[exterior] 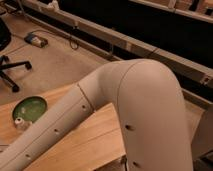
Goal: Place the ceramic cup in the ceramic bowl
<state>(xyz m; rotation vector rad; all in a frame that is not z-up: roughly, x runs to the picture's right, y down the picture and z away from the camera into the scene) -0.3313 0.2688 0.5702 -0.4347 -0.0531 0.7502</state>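
Observation:
The ceramic bowl (30, 108) sits on the wooden table (95, 140) at the left; it is shallow, round and glossy green inside. A small pale cup-like object (20, 122) stands at the bowl's near rim; I cannot tell whether it is inside or just beside it. My white arm (125, 115) fills the middle and right of the view and runs down to the lower left corner. The gripper is out of view, past the frame's lower left edge.
A black office chair (7, 60) stands on the floor at the left. A small box with a cable (36, 40) lies on the floor behind it. A long low rail (125, 42) runs across the back.

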